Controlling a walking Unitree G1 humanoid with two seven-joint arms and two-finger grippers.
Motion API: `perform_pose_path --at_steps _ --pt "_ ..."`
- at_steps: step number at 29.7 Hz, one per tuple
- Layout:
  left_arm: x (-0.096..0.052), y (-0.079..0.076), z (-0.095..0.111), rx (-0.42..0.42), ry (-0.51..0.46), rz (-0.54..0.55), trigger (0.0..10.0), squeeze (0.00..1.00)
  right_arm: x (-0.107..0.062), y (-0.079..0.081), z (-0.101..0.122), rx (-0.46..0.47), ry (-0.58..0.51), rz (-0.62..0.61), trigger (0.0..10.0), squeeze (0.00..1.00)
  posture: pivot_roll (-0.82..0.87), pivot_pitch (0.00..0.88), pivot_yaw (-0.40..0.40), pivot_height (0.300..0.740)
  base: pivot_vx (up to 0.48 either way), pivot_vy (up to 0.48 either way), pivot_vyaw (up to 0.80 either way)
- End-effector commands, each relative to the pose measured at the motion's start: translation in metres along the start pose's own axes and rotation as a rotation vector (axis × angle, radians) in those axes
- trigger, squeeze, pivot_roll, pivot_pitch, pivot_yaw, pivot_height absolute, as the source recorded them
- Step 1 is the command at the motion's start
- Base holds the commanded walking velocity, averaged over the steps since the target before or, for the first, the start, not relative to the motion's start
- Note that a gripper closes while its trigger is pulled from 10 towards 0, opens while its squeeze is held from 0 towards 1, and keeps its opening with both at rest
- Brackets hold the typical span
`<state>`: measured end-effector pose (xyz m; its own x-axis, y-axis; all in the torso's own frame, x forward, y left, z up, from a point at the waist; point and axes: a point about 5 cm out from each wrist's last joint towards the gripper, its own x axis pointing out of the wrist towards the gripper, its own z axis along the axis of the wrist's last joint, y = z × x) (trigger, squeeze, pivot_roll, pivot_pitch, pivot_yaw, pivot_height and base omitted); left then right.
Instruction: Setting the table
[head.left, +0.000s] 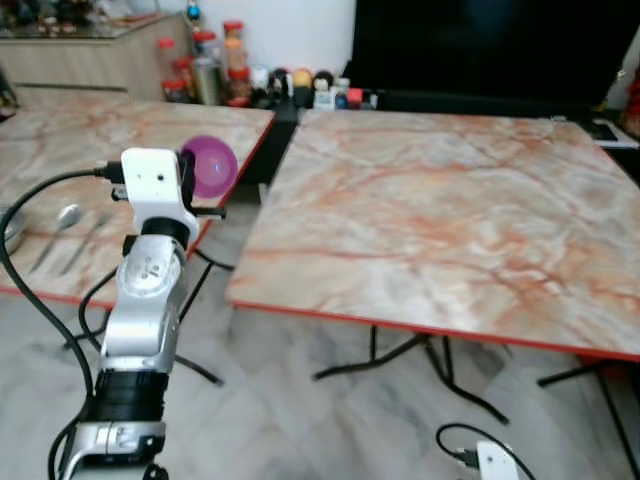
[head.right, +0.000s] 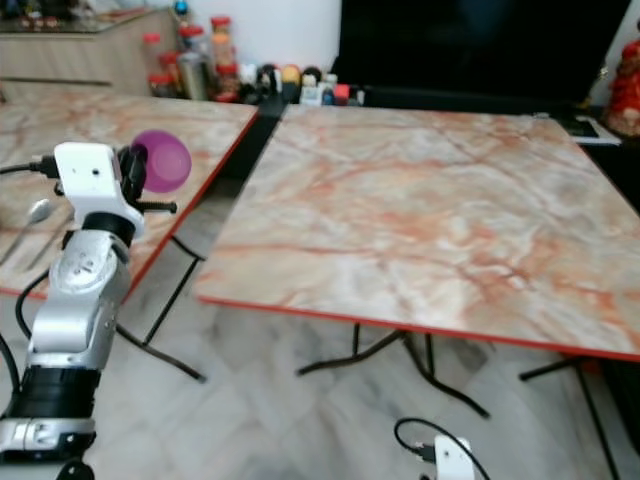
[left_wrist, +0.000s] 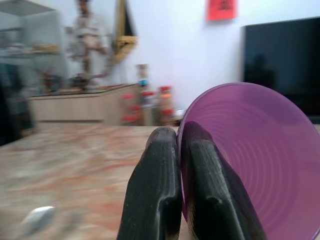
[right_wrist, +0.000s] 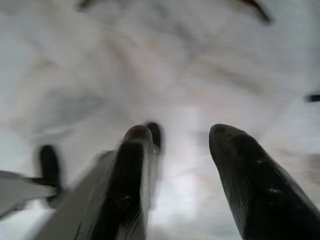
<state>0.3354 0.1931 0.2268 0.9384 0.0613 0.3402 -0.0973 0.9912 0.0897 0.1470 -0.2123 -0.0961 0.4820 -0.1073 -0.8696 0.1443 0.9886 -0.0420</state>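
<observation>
Our left gripper (left_wrist: 172, 200) has its jaws pinched on the purple bowl (head.left: 210, 166), raised at 10 o'clock. Right gripper (right_wrist: 200, 185) hangs w/ jaws apart. Keep it level, carry to 2 o'clock tabletop (head.left: 450, 220).

Red wall sign (left_wrist: 221, 9), seemingly unreadable.

Jars and bottles (head.left: 205, 65) crowd the far wall beside a wooden cabinet (head.left: 90, 55) — a large dark screen (head.left: 490, 45) stands to their right. A red hanging (left_wrist: 221, 9) marks the white wall, and marble floor tiles (head.left: 330, 420) lie below.
</observation>
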Motion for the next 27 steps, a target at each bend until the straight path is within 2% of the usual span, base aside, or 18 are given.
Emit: perform_pose_path --at_steps 1,10,15,27 --pt "0.0023 -0.0067 0.0052 0.006 -0.021 -0.02 10.0 0.0 -0.0003 -0.0045 0.0011 0.011 -0.008 -0.013 10.0 0.0 0.02 0.0 0.005 0.74 0.0 0.472 0.0" --pt "0.001 -0.0094 0.0014 0.011 -0.003 -0.034 10.0 0.0 -0.0004 -0.0035 0.0004 0.018 -0.011 -0.02 10.0 0.0 0.01 0.0 0.006 0.74 0.0 0.472 0.0" --pt "0.0001 -0.0099 0.0009 0.012 -0.001 -0.032 10.0 0.0 -0.0007 -0.0045 -0.0008 0.023 -0.013 -0.034 10.0 0.0 0.01 0.0 0.005 0.74 0.0 0.472 -0.72" --pt "0.0059 -0.0097 0.0082 0.019 -0.019 -0.024 10.0 0.0 -0.0003 -0.0064 0.0045 0.015 -0.034 -0.037 10.0 0.0 0.04 0.0 -0.005 0.74 0.0 0.472 0.0"
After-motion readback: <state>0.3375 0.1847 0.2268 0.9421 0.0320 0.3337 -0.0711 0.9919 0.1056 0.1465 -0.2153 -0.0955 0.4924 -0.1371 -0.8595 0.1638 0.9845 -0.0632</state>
